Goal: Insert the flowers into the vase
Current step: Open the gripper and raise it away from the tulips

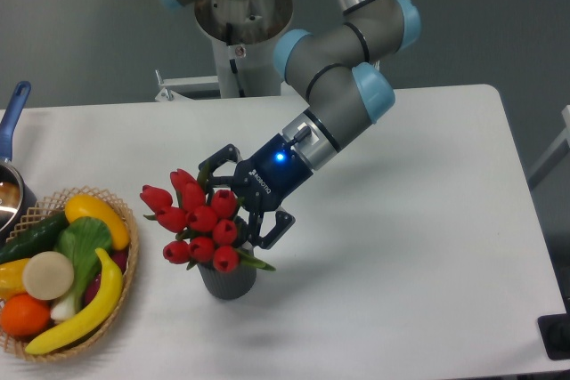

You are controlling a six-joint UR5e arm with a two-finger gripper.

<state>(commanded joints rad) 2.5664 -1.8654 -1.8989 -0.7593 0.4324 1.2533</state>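
Note:
The flowers (198, 219), a bunch of red tulip buds with green leaves, stand in the vase (228, 280) and lean to the left, with the buds spread wider than its mouth. The vase is a small dark grey cylinder on the table, mostly hidden under the buds. My gripper (240, 209) comes in from the upper right, just behind the bunch. Its fingers (278, 227) are spread wide on either side of the stems. The stems themselves are hidden by the buds, so I cannot tell if a finger touches them.
A woven wicker basket (123, 289) with toy fruit and vegetables, including a banana (89, 309), sits at the front left, close to the vase. A pot with a blue handle (12, 113) is at the left edge. The table top runs on well below the vase.

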